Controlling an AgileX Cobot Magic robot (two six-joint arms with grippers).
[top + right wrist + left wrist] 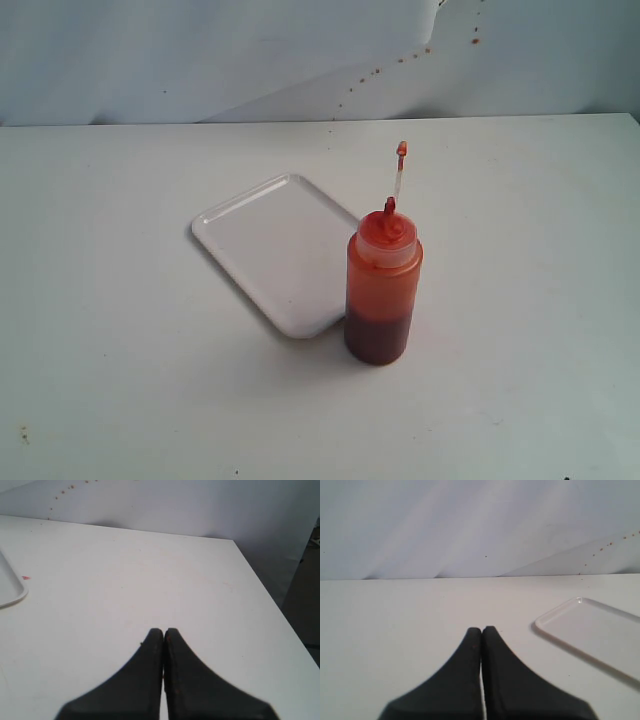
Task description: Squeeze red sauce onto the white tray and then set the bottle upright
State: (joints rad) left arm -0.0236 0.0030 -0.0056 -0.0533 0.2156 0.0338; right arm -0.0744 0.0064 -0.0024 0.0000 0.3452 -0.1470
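Observation:
The bottle [382, 285] stands upright on the table, translucent red-orange, dark red sauce [377, 338] filling its lower part. Its nozzle cap is off, and the cap strap [400, 168] sticks up behind it. The white tray [275, 250] lies just left of the bottle and looks bare; its corner also shows in the left wrist view [590, 627] and its edge in the right wrist view [9, 587]. Neither arm shows in the exterior view. My left gripper [482, 630] and right gripper [164, 631] are both shut on nothing, well above bare table, apart from tray and bottle.
Small red sauce specks dot the backdrop wall [400, 60]. A tiny red spot [26, 578] lies on the table beside the tray's edge. The table's right edge [270, 595] drops off to a dark floor.

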